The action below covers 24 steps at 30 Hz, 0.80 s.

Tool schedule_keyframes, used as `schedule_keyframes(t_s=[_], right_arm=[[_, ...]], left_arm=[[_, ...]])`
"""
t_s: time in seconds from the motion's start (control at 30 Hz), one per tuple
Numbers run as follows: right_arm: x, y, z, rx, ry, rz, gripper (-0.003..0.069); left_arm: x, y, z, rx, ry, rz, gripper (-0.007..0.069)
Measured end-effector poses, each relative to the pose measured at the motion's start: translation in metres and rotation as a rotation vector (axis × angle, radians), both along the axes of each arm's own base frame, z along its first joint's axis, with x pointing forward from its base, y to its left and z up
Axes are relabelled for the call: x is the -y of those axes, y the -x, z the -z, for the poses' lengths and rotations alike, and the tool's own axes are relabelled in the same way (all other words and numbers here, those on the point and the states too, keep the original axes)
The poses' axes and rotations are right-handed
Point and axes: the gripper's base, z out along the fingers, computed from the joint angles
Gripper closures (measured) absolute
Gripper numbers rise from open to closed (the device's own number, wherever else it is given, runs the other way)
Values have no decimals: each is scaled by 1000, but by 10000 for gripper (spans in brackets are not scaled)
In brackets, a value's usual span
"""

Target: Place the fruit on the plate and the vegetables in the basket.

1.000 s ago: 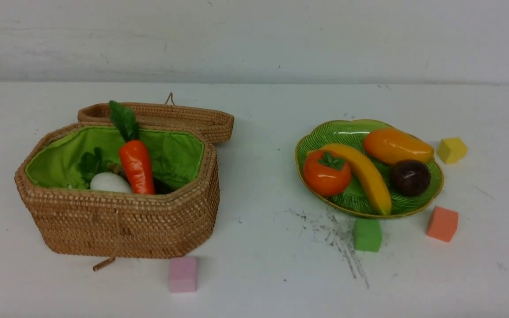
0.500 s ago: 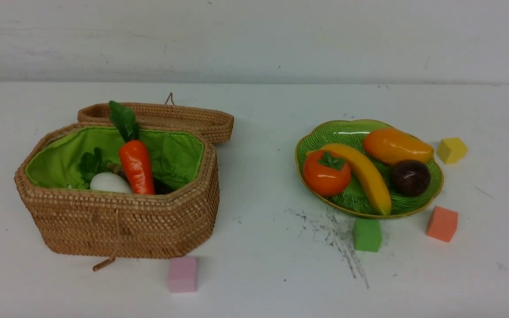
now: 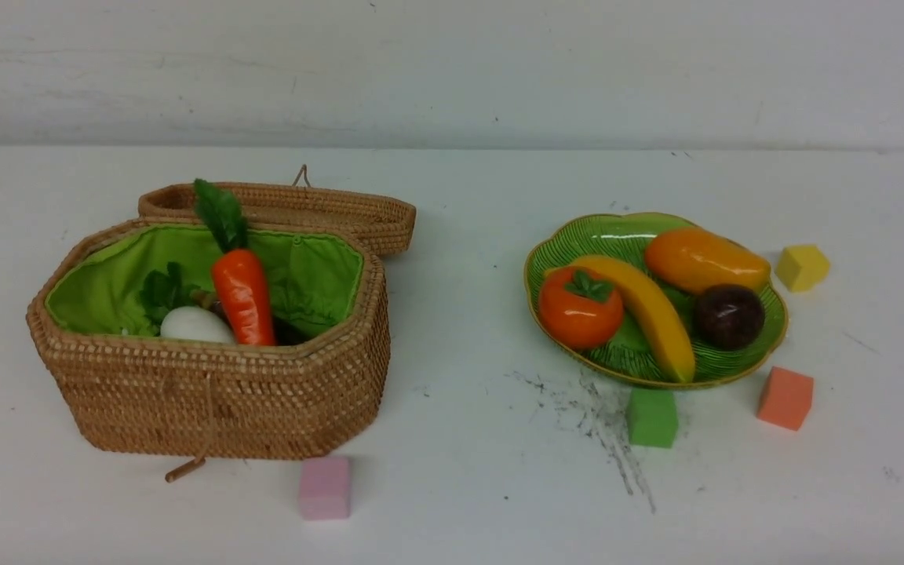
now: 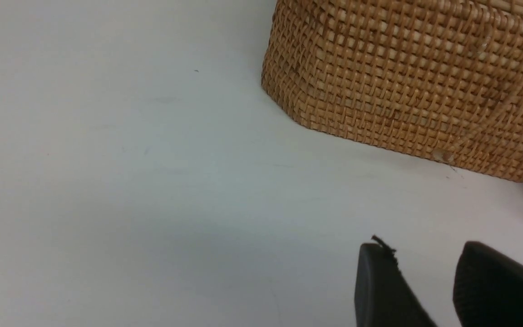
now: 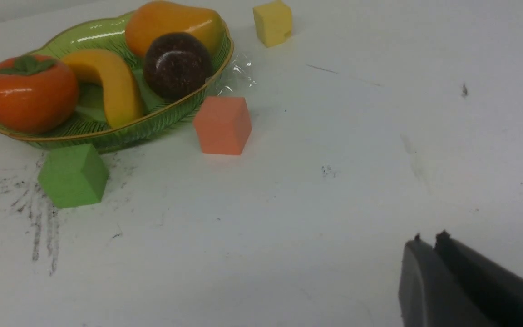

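Note:
The wicker basket stands open at the left, its lid folded back. Inside are the carrot and the white radish; the eggplant is mostly hidden behind them. The green plate at the right holds the banana, the orange fruit, the mango and the plum. Neither gripper shows in the front view. My left gripper is open and empty over bare table near the basket's wall. My right gripper is shut and empty, away from the plate.
Foam cubes lie around: green and salmon at the plate's front, yellow to its right, pink in front of the basket. Dark scuff marks streak the white table near the green cube.

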Motion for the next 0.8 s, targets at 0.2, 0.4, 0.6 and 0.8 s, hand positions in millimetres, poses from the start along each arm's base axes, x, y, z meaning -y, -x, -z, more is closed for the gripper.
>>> schedule_keyframes(t_s=[0.2,0.4,0.6,0.8], right_arm=[[0,0,0,0,-1,0,603],[0,0,0,0,-1,0,596],[0,0,0,0,-1,0,589],[0,0,0,0,-1,0,588]], left_arm=[[4,0,0,1,0,75,386],[6,0,0,2,0,111,386],[6,0,0,3,0,111,386],[6,0,0,3,0,111,386]])
